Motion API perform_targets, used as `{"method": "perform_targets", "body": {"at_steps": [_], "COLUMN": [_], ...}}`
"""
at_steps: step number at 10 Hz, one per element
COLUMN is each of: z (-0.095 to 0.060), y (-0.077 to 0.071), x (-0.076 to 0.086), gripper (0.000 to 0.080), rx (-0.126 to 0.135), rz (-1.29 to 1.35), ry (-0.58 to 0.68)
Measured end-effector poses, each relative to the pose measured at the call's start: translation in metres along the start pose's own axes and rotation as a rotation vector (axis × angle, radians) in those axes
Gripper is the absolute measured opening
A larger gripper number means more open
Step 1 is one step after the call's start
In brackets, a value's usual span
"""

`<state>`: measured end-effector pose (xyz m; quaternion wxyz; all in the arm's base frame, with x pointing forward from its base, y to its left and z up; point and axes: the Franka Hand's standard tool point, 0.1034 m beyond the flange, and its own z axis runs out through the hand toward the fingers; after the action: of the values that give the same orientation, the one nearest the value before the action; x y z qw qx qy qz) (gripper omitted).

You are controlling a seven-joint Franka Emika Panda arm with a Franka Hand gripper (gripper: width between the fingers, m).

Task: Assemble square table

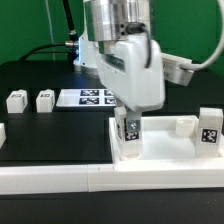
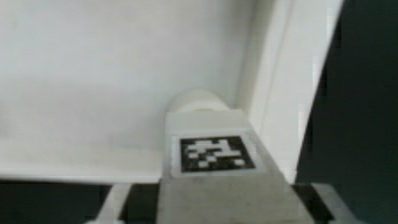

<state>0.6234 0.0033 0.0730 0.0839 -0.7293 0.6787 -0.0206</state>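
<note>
Table top (image 1: 165, 150) sat nearest the camera, and the gripper (image 1: 130, 125) had its fingers (image 2: 128, 203) pinching a leg (image 2: 214, 120) down by the top's rim. If that leg tilted in the grip it'd probably jam instead of seating. Spare legs (image 1: 44, 99) sat further back

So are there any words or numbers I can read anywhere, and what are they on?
No words, numbers or brand names can be read anywhere.
There are only black-and-white square pattern tags, which spell nothing:
one on the held leg in the gripper;
several on the marker board;
one on a loose leg;
one on the leg beside it;
one on the far leg at the exterior view's right.
</note>
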Motion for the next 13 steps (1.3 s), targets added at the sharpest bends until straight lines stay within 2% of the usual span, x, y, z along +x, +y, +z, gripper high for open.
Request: {"method": "perform_targets", "body": {"at_steps": [2,3,4,5,6,7,10,11,13], "z": [0.001,0.001,0.002,0.003,0.005,0.006,0.006,0.006,0.001], "y": [0.001,0.001,0.001,0.002,0.002,0.003,0.004,0.003,0.000], "x": [-0.002,-0.002,-0.002,-0.003,-0.009,-0.015,-0.011,-0.010,-0.011], "gripper": [0.0291,0.0291,0.0366,0.0547,0.0617,0.0617,0.0648,0.0649,0.0649], "rx": [0.010,0.009,0.008,0.007,0.011,-0.002,-0.006,-0.017,-0.056], "rz": [0.162,0.145,0.125,0.118,-0.144,-0.270,-0.509,-0.640,-1.008], "ry": [-0.017,-0.017,-0.017,-0.017,0.007,0.008,0.014,0.023,0.061]}}
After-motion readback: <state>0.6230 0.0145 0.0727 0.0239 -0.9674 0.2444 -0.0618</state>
